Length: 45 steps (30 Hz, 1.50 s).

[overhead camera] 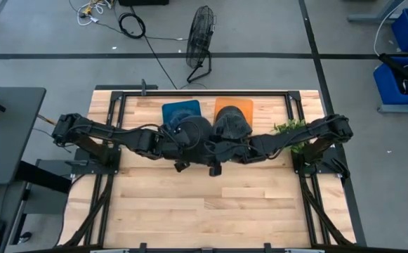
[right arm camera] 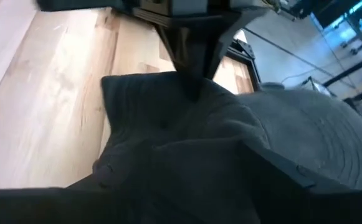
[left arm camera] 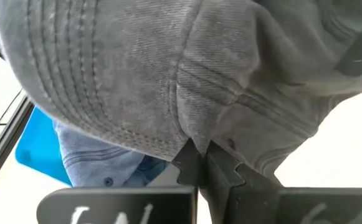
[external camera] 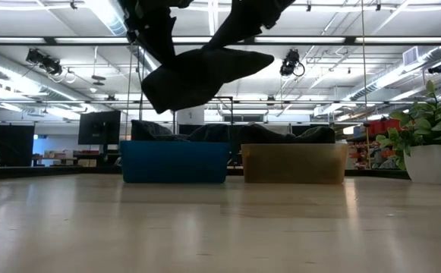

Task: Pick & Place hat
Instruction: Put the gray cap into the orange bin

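Wooden table (overhead camera: pixel 211 211), both arms reaching in from either side and meeting near its middle, toward the far edge. Two bins sit side by side at the far edge: blue bin (external camera: pixel 174 161) and orange bin (external camera: pixel 294 163), dark fabric heaped in each. Potted plant (external camera: pixel 426 144) stands at the table's right side, beside the orange bin. A dark grey hat (external camera: pixel 197 76) hangs in the air well above the tabletop, in front of the bins, brim tilted down. Left gripper (left arm camera: pixel 200 163) is pinched tight on a fold of the hat's fabric, fingers together with cloth between them. Right gripper (right arm camera: pixel 190 59) is at the same hat, fingers part open at its edge, opposite the left gripper. In the high view the hat (overhead camera: pixel 196 132) lies between the two wrists, partly over the blue bin.
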Available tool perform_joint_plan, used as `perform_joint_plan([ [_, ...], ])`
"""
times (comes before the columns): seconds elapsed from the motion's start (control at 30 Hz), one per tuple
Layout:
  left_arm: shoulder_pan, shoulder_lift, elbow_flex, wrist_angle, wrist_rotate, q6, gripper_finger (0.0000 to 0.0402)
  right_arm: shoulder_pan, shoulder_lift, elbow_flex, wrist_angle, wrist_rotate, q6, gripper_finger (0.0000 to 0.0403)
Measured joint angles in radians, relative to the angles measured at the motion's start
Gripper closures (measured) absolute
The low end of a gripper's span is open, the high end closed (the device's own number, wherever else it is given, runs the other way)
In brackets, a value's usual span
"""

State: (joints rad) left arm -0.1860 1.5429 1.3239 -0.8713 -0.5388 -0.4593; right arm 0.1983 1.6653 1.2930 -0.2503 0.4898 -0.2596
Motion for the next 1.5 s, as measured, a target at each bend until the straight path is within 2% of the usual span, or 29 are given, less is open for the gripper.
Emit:
perform_joint_plan([
  [0.3,0.000,0.000,0.000,-0.007,0.003,0.001,0.0390,0.031,0.001,0.000,0.056,0.016,-0.131,0.0167],
  [0.57,-0.009,0.001,0.000,0.037,0.003,0.028,0.0390,-0.024,0.001,0.001,0.007,-0.037,-0.059,0.0167],
  [0.73,-0.008,0.002,0.000,0.055,0.000,0.034,0.0390,-0.037,0.001,0.002,-0.058,0.004,-0.086,0.0174],
  [0.9,-0.007,0.002,0.000,0.050,0.001,0.034,0.0390,-0.037,0.001,0.002,-0.081,0.027,-0.122,0.0222],
  [1.27,-0.007,0.002,0.000,0.052,0.020,0.033,0.0390,-0.056,0.001,0.002,-0.080,0.031,-0.124,0.0385],
  [1.5,-0.007,0.002,0.000,0.052,-0.001,0.038,0.0390,-0.050,0.001,0.002,-0.082,0.030,-0.111,0.0392],
])
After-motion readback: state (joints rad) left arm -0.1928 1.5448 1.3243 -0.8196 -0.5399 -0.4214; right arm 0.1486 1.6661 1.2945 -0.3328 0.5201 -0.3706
